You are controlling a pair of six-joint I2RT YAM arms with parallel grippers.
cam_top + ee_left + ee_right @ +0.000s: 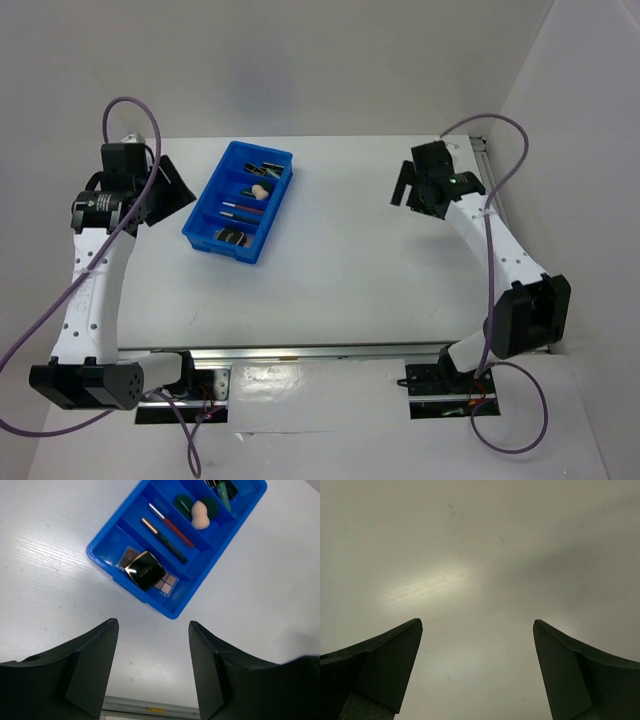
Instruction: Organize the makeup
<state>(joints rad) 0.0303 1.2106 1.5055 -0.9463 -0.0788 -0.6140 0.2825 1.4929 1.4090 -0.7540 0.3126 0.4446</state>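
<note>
The makeup lies inside the blue divided tray [222, 250] at the back left of the table. In the left wrist view the tray [160, 602] holds a black square compact [144, 570] on top of a brown-pink eyeshadow palette [167, 583]. A dark green pencil [165, 541] and a red pencil [174, 527] lie in the middle slots. Beyond them a beige sponge [201, 515] rests between dark green sponges [183, 503]. My left gripper [153, 624] hangs open and empty just left of the tray [172, 188]. My right gripper [477, 623] is open over bare table, far right [404, 186].
The far compartment holds dark and gold items [226, 488], partly cut off by the frame edge. White walls close in the table at the back and right. A metal rail [300, 352] runs along the near edge between the arm bases.
</note>
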